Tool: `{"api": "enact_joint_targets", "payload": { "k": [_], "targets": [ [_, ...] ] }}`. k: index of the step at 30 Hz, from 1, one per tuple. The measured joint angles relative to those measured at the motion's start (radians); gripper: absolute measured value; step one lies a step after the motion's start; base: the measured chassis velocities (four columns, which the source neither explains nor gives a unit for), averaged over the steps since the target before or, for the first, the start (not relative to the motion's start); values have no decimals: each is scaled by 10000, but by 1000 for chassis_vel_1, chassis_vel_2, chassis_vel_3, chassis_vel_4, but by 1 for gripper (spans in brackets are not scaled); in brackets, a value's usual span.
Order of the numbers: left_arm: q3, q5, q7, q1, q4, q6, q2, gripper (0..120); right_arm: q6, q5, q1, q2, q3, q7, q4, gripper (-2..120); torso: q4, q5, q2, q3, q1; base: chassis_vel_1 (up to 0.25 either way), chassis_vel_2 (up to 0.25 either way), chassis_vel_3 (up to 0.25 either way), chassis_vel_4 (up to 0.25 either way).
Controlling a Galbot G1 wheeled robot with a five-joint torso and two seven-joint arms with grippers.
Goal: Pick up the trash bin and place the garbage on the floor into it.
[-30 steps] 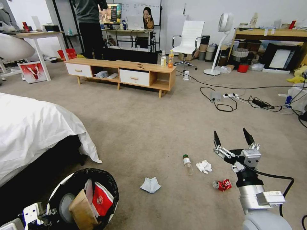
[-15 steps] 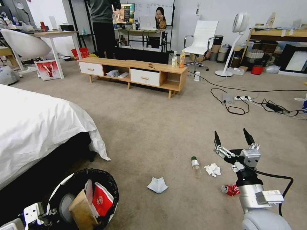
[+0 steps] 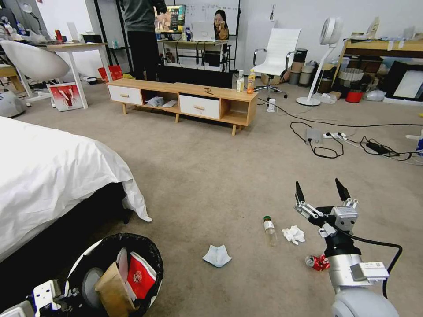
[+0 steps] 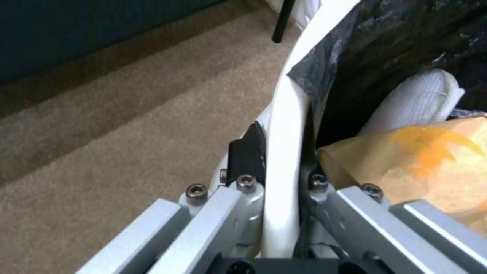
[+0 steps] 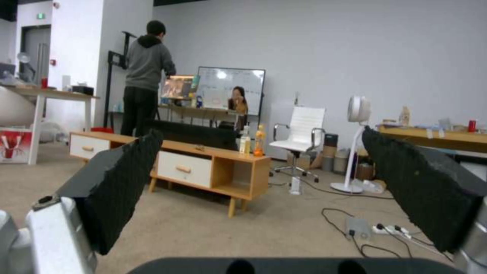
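Beige carpet floor (image 3: pixel 198 163) runs wall to wall. On it, near the front, lies a folded white tissue (image 3: pixel 217 256); beside that a clear green-capped bottle (image 3: pixel 269 230) on its side, a crumpled tissue (image 3: pixel 293 234) just past it, then a crushed red can (image 3: pixel 318 262). Farther back, black cables (image 3: pixel 326 149) sprawl beside a wooden low cabinet (image 3: pixel 185 100).

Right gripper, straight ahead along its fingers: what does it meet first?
The right gripper, open, points level across the room. Path looks free over the carpet; probably the wooden TV cabinet first, though depth is unclear.
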Motion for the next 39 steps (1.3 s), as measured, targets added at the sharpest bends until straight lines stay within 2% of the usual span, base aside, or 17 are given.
{"api": "enact_joint_targets", "payload": {
  "k": [15, 39],
  "targets": [
    [9, 16, 10, -18, 52, 0, -16, 2, 82, -55, 43, 27, -52, 17, -97, 100, 1, 0, 0, 2, 1, -86, 78, 84, -76],
    [53, 60, 35, -43, 135, 0, -16, 2, 115, -45, 9, -32, -34, 0, -141, 100, 0, 1, 0, 0, 0, 0, 0, 0, 0]
  ]
}}
